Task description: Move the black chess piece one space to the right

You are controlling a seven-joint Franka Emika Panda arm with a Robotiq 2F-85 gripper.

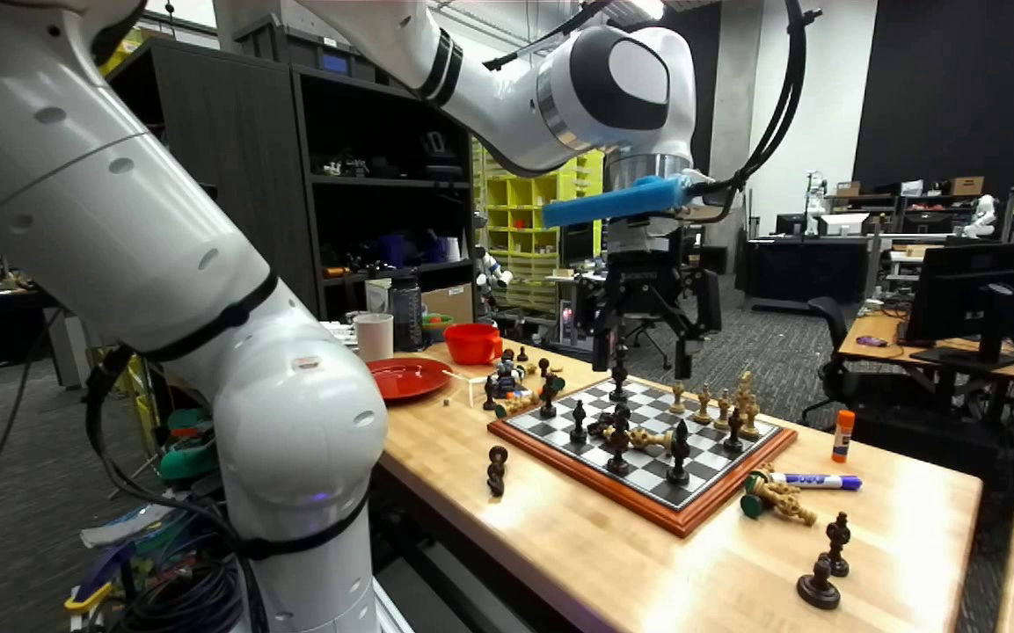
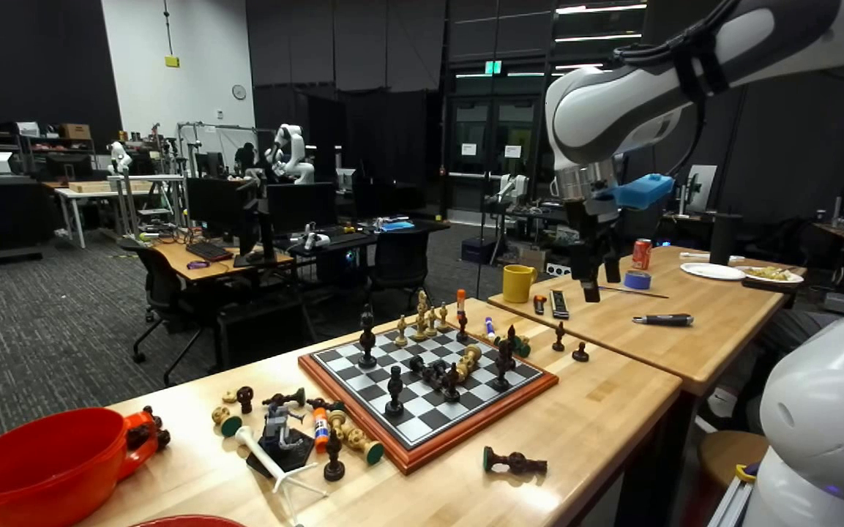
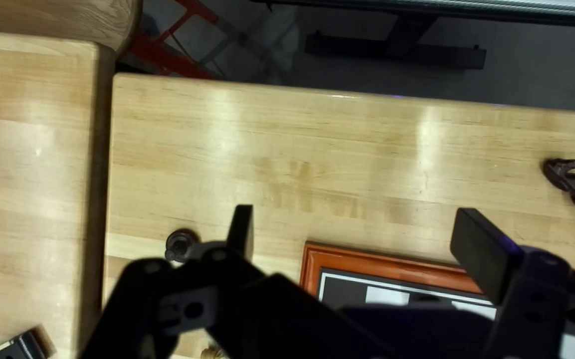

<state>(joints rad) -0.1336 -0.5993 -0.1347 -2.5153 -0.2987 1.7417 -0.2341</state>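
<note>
The chessboard with a red-brown rim (image 1: 594,475) lies on the wooden table; it shows in both exterior views (image 2: 484,432). Several black pieces stand on it, including a tall one at the far edge (image 1: 619,380) (image 2: 367,342) and ones nearer the robot (image 1: 679,455) (image 2: 394,395). Which black piece is meant, I cannot tell. A gold piece (image 1: 647,438) and a dark piece (image 2: 432,371) lie fallen mid-board. My gripper (image 1: 643,356) (image 2: 601,284) is open and empty, raised above the table. In the wrist view, the jaws (image 3: 359,234) straddle the board's rim corner (image 3: 392,268); its own parts hide most of the board.
Gold pieces (image 1: 703,406) stand on the board. A dark piece (image 2: 515,462) lies beside it. Black pieces (image 1: 819,587), a marker (image 1: 819,481) and a glue stick (image 1: 842,435) are beyond the board. A red cup (image 1: 471,343) and red plate (image 1: 408,378) sit opposite. A second table holds a yellow mug (image 2: 517,283).
</note>
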